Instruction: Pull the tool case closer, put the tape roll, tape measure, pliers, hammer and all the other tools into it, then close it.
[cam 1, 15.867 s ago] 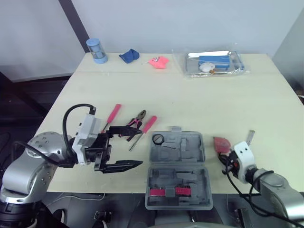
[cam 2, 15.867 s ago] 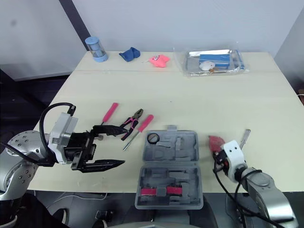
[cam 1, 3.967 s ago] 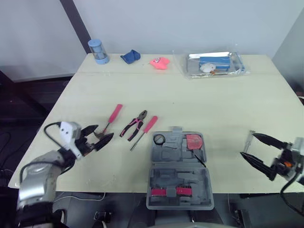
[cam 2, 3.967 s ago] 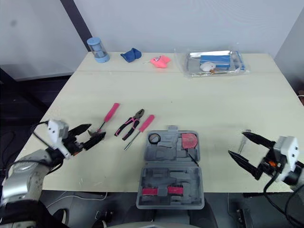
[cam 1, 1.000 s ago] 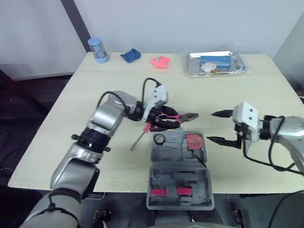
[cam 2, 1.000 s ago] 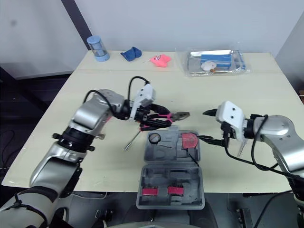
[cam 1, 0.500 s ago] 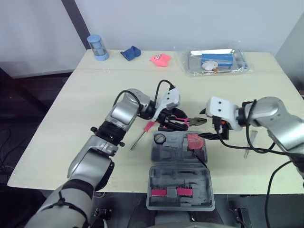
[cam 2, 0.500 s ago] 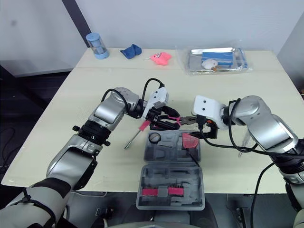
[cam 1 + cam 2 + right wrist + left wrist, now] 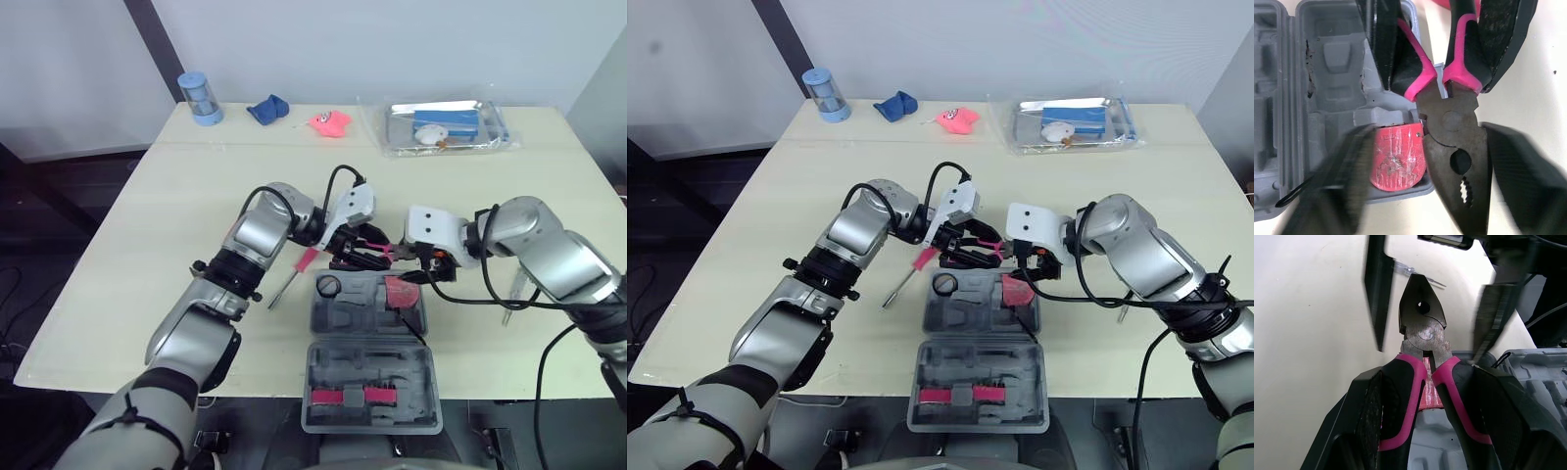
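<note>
L gripper (image 9: 359, 257) clamped on pink handles of pliers (image 9: 1422, 328), held over far edge of open tool case (image 9: 338, 313). R gripper (image 9: 1431, 129) jaws wide apart, straddling pliers' head w/ gaps both sides. Tape measure (image 9: 400, 292) & tape roll (image 9: 328, 286) in case; screwdriver (image 9: 294, 270) on table beside it.

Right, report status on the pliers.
Left gripper shut on pliers, at tool case edge. Right gripper open, astride the plier head. Screwdriver on table beside case.

No text, brand, number or sign can be read anywhere. The red tape measure (image 9: 1397, 156) lying in the tool case (image 9: 1327, 73) bears faint marks that cannot be made out.
</note>
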You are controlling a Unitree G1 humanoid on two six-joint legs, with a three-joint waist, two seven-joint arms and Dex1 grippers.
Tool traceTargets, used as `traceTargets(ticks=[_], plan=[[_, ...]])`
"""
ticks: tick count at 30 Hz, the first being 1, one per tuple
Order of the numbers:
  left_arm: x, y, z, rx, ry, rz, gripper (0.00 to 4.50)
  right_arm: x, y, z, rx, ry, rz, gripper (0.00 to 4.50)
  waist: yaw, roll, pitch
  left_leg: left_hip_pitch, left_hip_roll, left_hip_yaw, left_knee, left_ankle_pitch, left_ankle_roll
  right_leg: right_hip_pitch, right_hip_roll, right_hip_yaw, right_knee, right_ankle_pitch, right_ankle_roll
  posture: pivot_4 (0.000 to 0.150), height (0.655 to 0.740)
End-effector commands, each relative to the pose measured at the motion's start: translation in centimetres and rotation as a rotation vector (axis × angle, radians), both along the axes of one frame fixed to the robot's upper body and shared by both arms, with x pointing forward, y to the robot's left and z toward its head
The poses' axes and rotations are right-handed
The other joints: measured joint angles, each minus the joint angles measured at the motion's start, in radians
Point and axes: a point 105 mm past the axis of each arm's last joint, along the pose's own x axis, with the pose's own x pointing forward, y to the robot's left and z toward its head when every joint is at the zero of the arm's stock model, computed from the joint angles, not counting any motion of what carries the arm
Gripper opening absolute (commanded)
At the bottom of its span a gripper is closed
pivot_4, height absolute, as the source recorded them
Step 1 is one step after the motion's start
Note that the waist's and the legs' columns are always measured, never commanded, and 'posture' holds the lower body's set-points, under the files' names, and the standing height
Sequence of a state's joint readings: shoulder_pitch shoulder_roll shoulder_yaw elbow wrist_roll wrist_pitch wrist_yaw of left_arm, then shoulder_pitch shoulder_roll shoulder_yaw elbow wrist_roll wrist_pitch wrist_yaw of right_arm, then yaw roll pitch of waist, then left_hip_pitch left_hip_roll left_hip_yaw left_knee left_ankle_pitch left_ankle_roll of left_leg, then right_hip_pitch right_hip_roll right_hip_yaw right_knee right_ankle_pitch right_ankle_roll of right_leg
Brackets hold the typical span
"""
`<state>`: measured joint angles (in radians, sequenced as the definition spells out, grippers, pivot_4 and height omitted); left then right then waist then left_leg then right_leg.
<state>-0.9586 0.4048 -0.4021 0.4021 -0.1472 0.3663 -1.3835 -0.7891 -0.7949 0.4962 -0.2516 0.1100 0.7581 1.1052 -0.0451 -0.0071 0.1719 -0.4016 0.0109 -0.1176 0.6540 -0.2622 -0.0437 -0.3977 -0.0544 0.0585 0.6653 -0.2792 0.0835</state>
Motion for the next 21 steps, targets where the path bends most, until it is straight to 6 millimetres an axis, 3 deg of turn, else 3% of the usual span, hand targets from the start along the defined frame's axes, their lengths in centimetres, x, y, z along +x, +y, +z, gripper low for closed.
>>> traceTargets(ticks=[1,2,21], plan=[[0.07,-0.22,1.68,-0.024,-0.062,-0.024,2.39,0.35,0.28,1.35,0.016,-0.060,0.020,1.16,0.000,0.000,0.000,0.000,0.000,0.000,0.000,0.000,0.000,0.000,0.000,0.000,0.000,0.000,0.000,0.150,0.7400],[0.08,-0.19,1.64,-0.022,-0.061,-0.024,2.39,0.41,0.27,1.37,0.018,-0.063,0.018,0.98,0.000,0.000,0.000,0.000,0.000,0.000,0.000,0.000,0.000,0.000,0.000,0.000,0.000,0.000,0.000,0.150,0.7400],[0.36,-0.06,1.24,-0.023,-0.051,-0.012,2.39,0.78,0.38,1.53,0.048,-0.079,-0.006,0.99,-0.001,0.000,0.000,0.000,0.000,0.000,0.004,0.000,0.000,0.000,0.000,0.000,0.005,0.000,0.000,0.150,0.7400]])
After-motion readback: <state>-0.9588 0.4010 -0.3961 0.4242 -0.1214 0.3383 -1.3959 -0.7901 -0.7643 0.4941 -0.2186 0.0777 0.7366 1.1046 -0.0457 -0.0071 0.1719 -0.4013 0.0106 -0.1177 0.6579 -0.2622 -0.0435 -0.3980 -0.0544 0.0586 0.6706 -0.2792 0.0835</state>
